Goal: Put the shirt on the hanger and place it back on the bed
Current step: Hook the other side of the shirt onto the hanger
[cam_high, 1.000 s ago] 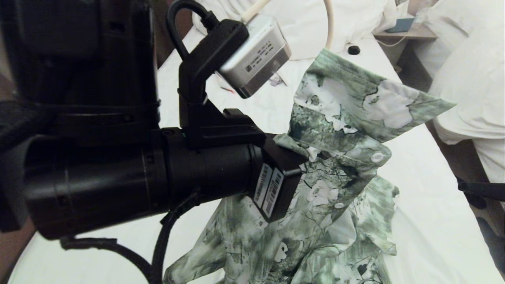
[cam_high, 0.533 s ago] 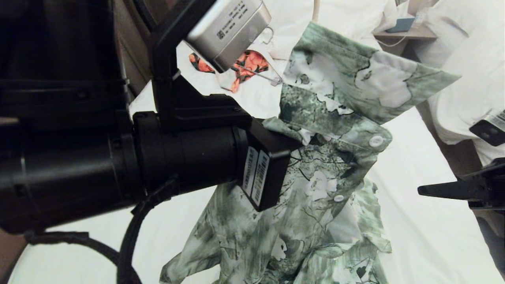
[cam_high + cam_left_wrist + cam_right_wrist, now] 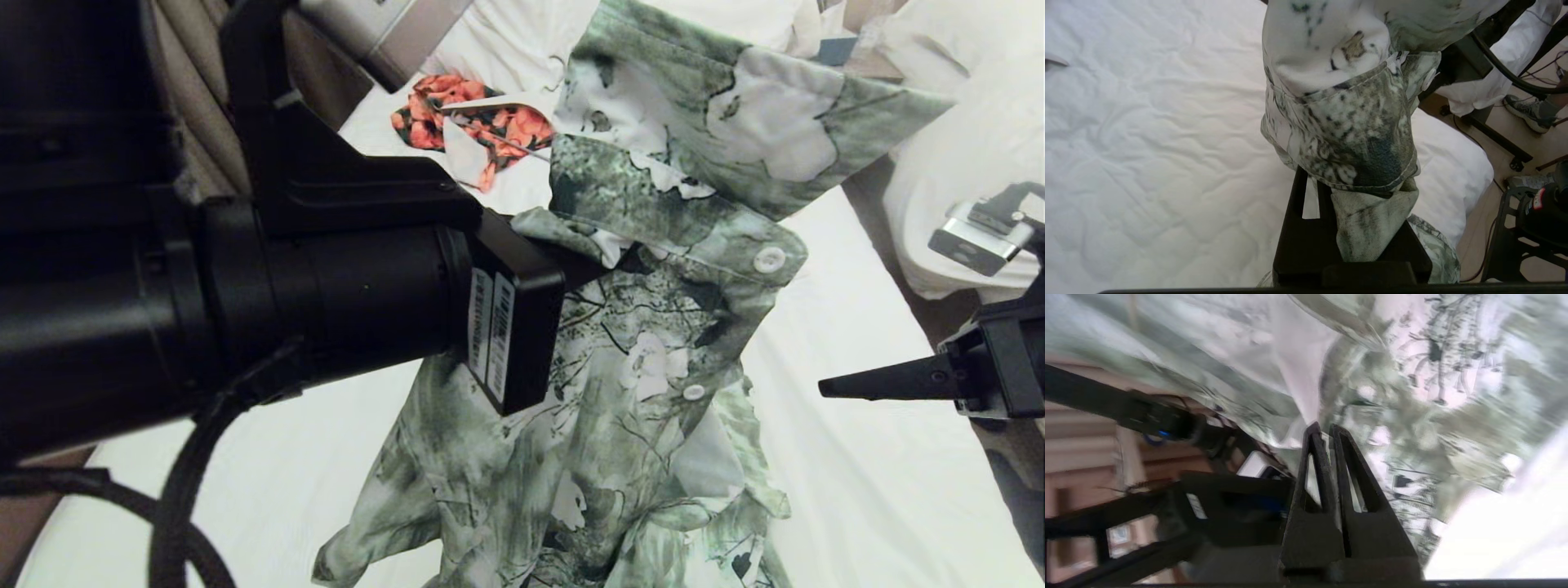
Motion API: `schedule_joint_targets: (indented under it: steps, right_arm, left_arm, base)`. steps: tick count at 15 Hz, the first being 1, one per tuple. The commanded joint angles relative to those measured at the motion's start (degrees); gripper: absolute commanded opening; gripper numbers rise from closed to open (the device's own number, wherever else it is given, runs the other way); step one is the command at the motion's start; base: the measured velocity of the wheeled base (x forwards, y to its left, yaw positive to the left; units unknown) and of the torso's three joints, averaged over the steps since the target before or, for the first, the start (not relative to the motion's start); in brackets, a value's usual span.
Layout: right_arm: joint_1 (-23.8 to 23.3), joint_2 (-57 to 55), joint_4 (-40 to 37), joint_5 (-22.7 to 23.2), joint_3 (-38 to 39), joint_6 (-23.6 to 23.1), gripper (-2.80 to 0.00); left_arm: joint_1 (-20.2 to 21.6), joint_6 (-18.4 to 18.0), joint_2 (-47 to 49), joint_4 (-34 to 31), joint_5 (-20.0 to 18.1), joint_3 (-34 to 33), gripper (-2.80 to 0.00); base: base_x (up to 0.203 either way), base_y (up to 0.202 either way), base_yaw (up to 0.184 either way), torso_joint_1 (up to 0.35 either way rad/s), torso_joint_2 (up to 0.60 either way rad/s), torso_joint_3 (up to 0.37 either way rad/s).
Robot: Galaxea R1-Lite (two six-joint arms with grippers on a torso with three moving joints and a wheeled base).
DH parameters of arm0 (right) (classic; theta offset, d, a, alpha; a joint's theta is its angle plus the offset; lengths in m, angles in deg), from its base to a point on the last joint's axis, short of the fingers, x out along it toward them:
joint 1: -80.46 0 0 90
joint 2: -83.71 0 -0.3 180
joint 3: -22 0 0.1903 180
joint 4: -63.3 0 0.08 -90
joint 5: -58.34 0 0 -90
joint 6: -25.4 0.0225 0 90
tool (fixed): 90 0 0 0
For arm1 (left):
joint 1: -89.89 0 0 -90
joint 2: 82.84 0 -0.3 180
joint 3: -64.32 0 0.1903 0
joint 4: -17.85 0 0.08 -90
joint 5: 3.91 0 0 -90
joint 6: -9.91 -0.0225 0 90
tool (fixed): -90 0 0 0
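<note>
Green-print shirt (image 3: 653, 343) hides the clenched left gripper (image 3: 1349, 192) grasping it; right gripper (image 3: 829, 387) clenched, empty.

You see the long bed with its smooth white sheet (image 3: 857, 457) filling the frame; an orange-red floral garment (image 3: 482, 126) lies on it, upper centre.

Lighting: soft, even, warm indoor; bed (image 3: 857, 392) sheet bright, near glare. Right wrist view: heavy motion blur. Other views sharp.
</note>
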Motion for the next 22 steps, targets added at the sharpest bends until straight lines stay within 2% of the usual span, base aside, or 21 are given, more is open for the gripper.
schedule_joint_targets:
  steps: [1,3,8,13,16,18,20,21,22]
  right_arm:
    - [-0.03,0.99,-0.14,-0.01,0.22,-0.69,0.0]
    - [-0.12,0.81,0.38,-0.01,0.13,-0.95,0.0]
    - [-0.24,-2.12,2.77,0.05,0.73,-2.67,0.0]
    - [0.29,-5.5,18.09,0.64,7.5,-1.59,0.0]
    - [1.31,-7.73,28.72,3.91,8.43,4.75,0.0]
    - [2.73,-9.67,38.37,4.09,9.92,7.46,0.0]
    - [4.09,-12.4,47.64,3.85,10.49,13.46,0.0]
    - [4.8,-13.87,50.68,3.72,10.75,14.93,0.0]
    - [5.62,-15.37,52.49,2.96,10.63,15.28,-2.8]
  left_arm:
    - [0.01,0.01,-0.43,0.15,0.0,-0.19,-2.8]
    - [0.01,0.88,-0.52,0.66,-0.09,-0.36,-2.8]
    - [0.01,7.5,-0.42,2.47,-0.32,-0.73,-2.8]
    - [0.54,10.14,0.66,13.35,-0.86,-3.97,-2.8]
    - [0.54,10.81,1.68,14.2,-1.43,-3.85,-2.8]
    - [0.54,10.81,1.59,14.2,-1.41,-3.88,-2.8]
    - [0.54,10.72,1.5,14.2,-1.41,-3.88,-2.8]
    - [0.54,10.72,1.42,14.2,-1.39,-3.48,-2.8]
    - [0.45,10.59,1.33,14.2,-1.32,-3.06,-2.8]
  base:
    - [0.0,0.0,0.0,0.0,0.0,0.0]
    - [0.0,0.0,0.0,0.0,0.0,0.0]
    - [0.0,0.0,0.0,0.0,0.0,0.0]
    - [0.0,0.0,0.0,0.0,0.0,0.0]
    - [0.0,0.0,0.0,0.0,0.0,0.0]
    - [0.0,0.0,0.0,0.0,0.0,0.0]
    - [0.0,0.0,0.0,0.0,0.0,0.0]
    - [0.0,0.0,0.0,0.0,0.0,0.0]
    - [0.0,0.0,0.0,0.0,0.0,0.0]
